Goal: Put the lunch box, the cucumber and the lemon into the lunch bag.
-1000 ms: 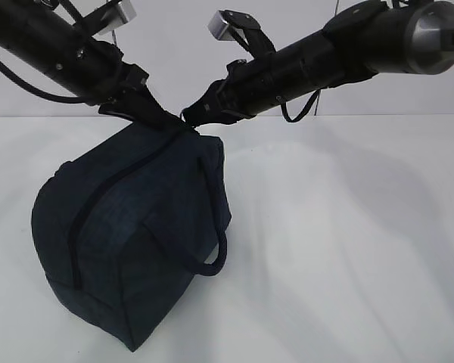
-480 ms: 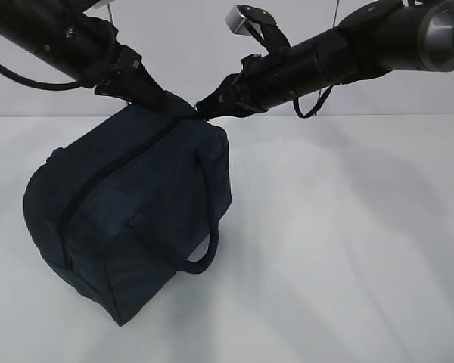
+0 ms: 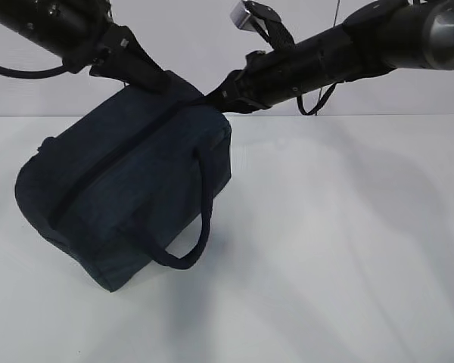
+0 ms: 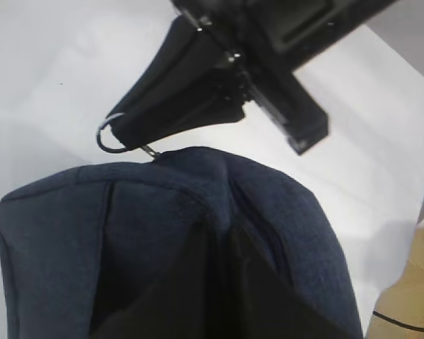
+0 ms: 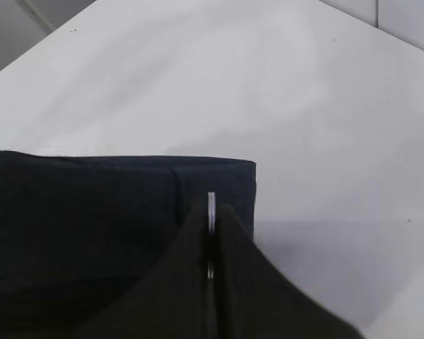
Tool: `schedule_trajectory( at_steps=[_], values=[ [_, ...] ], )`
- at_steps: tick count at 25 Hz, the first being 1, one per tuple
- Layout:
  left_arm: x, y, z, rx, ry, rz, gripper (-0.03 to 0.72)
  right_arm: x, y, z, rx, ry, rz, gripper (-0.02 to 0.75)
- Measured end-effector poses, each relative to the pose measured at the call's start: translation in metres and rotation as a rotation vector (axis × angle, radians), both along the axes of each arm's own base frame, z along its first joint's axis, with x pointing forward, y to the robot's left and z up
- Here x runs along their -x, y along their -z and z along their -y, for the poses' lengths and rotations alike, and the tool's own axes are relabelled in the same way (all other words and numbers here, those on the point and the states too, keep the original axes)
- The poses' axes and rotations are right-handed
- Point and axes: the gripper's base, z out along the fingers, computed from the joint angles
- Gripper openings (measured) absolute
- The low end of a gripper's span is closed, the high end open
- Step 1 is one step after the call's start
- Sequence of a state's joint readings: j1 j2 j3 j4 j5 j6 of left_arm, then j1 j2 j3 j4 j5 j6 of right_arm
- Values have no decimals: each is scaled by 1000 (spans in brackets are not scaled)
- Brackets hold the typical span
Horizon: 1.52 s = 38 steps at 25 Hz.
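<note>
Held tilted above the white table (image 3: pixel 348 249), the lunch bag (image 3: pixel 136 189) is apparently clamped by both pincers.

You've lifted and swung the lunch bag (image 3: pixel 129 189) since a second ago: its lower end, which sat low toward six o'clock, now hangs higher and has drifted toward nine o'clock, tilting the bag more steeply. The left gripper (image 3: pixel 155 79) has climbed toward twelve o'clock, the right gripper (image 3: pixel 216 94) toward one o'clock. The strap handle (image 3: pixel 189 242) now dangles in a longer loop below the bag's side.
</note>
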<state>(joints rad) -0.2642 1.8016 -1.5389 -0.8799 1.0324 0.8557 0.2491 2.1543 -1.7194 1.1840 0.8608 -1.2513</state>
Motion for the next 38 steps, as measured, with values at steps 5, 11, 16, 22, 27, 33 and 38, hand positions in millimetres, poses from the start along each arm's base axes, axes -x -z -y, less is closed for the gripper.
schedule_trajectory(
  at_steps=[5,11,16,22,27,33,38],
  values=[
    [7,-12,-1,15,13,18,19,-2,0,4,6,8,2,8],
    [9,-15,-1,17,13,24,19,-2,0,4,-3,13,-3,8],
    [9,-16,-1,21,14,27,19,-2,-2,4,-30,25,-14,105],
    [10,-17,-1,24,14,28,18,-4,-16,9,-78,-12,-14,438],
    [10,-17,-1,26,7,23,18,-7,-36,20,-112,-24,-9,482],
    [1,-14,-1,49,-64,18,18,-1,-60,34,-83,-32,16,484],
    [-16,11,4,73,-124,-27,18,8,-74,37,-38,-45,23,485]
  ],
)
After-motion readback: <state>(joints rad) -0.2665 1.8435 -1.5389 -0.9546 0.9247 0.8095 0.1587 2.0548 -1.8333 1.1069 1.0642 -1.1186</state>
